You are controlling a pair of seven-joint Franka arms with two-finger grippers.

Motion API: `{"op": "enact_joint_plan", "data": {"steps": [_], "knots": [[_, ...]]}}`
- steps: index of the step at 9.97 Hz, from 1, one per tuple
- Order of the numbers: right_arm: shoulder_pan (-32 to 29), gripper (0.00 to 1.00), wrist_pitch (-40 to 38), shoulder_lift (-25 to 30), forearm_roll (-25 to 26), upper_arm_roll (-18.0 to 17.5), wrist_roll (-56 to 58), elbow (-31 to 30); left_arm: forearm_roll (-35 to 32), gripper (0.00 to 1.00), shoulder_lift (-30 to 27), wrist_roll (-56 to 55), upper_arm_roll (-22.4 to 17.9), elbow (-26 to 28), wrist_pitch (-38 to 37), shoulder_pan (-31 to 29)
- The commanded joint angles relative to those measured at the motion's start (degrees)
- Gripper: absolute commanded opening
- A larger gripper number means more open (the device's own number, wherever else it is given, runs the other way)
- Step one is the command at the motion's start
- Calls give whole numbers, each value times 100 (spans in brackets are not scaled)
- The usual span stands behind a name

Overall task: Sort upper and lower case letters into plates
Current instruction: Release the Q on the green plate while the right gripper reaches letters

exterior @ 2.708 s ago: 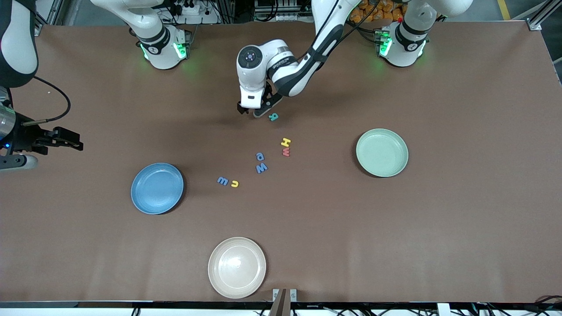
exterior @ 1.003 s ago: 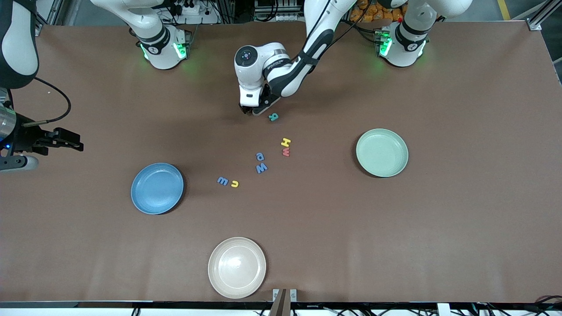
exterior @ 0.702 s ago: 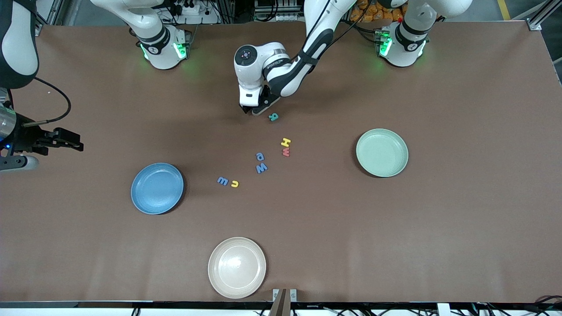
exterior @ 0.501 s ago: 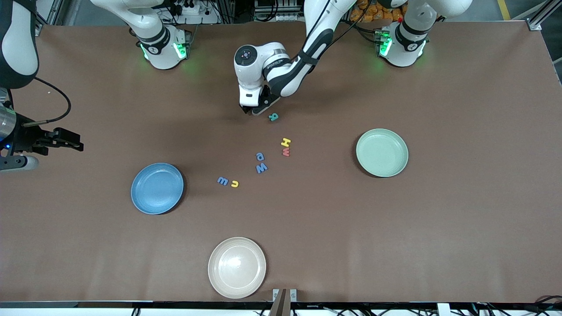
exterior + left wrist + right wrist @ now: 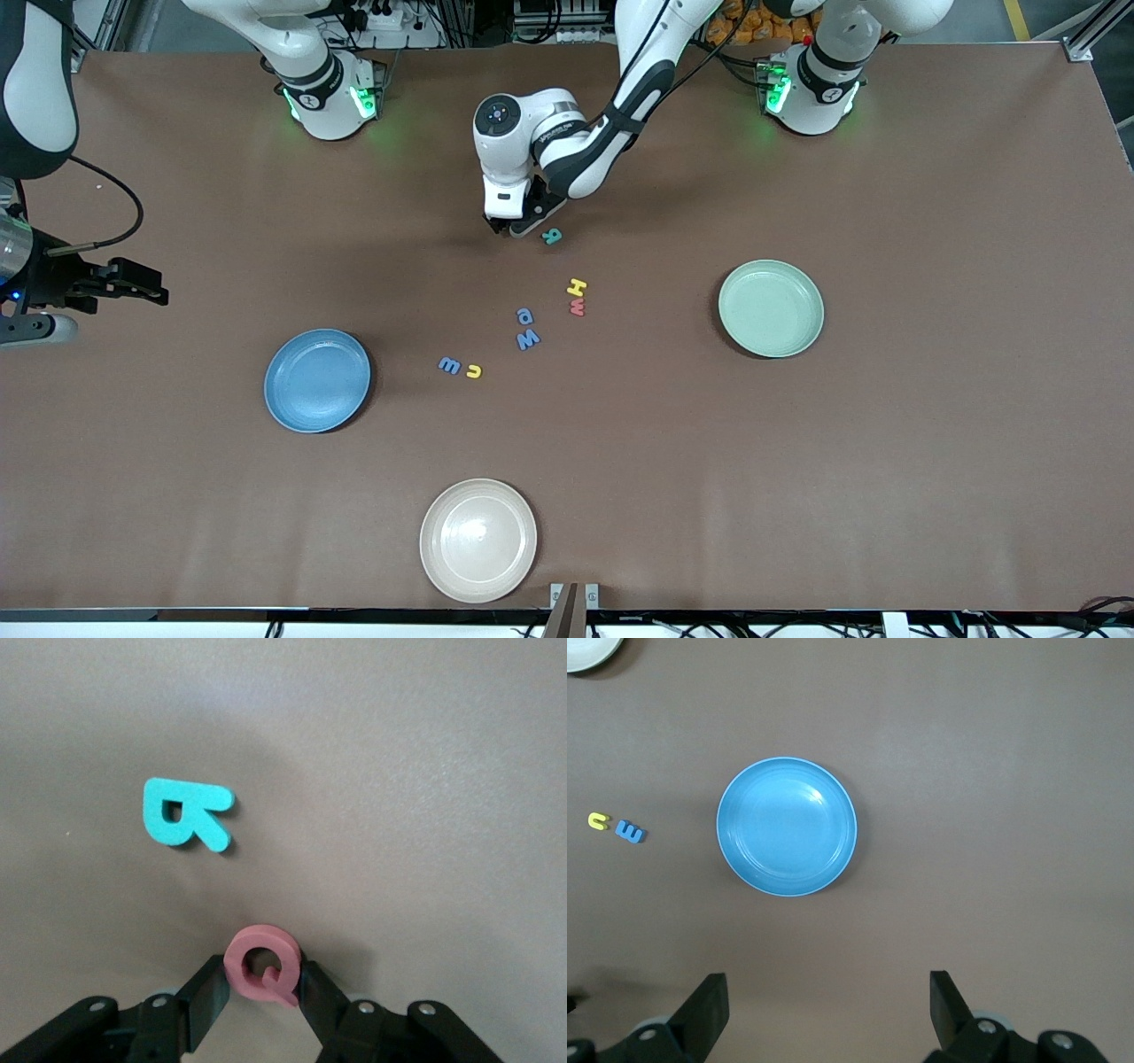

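Front view: both plates bare, blue plate [image 5: 317,380] twd right arm's end, green plate [image 5: 771,307] twd left arm's end. Nothing sorted yet, so task is at its first pick imo. Loose on surface [image 5: 886,487] btwn the plates: teal R [image 5: 552,236], yellow H [image 5: 577,286], red w [image 5: 578,307], blue a [image 5: 524,315], blue M [image 5: 528,338], blue m [image 5: 450,364], yellow u [image 5: 474,371]. Cream plate [image 5: 478,540] nearest cam, not part of the sort. Left end effector [image 5: 501,225] is low at the surface just beside R. Right end effector [image 5: 133,288] waits near the surface's right-arm end.

Left wrist view: left end effector [image 5: 264,990] clamped on red Q [image 5: 263,963], one finger each side. R [image 5: 183,813] lies flat near Q, not touching.

Right wrist view: right end effector [image 5: 828,1005] jaws wide, holding nothing, off to the side of blue plate [image 5: 787,827]. m [image 5: 631,831] and u [image 5: 599,821] lie beside that plate.

Left to do: all eight, Q first.
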State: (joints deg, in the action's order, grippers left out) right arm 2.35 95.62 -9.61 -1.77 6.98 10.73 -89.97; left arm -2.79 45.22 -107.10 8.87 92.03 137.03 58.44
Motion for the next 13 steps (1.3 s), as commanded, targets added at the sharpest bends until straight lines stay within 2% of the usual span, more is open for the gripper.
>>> {"op": "enact_joint_plan", "data": {"steps": [1, 5, 8, 10, 13], "knots": [[-59, 100, 19, 30, -43, -39, 8, -47, -187, 38, -118, -83, -8, -19, -167, -78], [-50, 100, 19, 30, -43, -48, 8, -38, -161, 38, -293, 39, 1, -63, -413, -200], [-24, 100, 27, 12, -43, -48, -1, -47, -99, 38, -662, 873, 44, 7, -1300, -639], [81, 100, 45, -40, -78, -57, -1, -47, -99, 38, -1039, 1618, 45, 488, -1390, -1078], [834, 100, 464, -390, -95, -57, -9, -38, -108, 38, -1908, 3120, 45, 1682, -1355, -1851]]}}
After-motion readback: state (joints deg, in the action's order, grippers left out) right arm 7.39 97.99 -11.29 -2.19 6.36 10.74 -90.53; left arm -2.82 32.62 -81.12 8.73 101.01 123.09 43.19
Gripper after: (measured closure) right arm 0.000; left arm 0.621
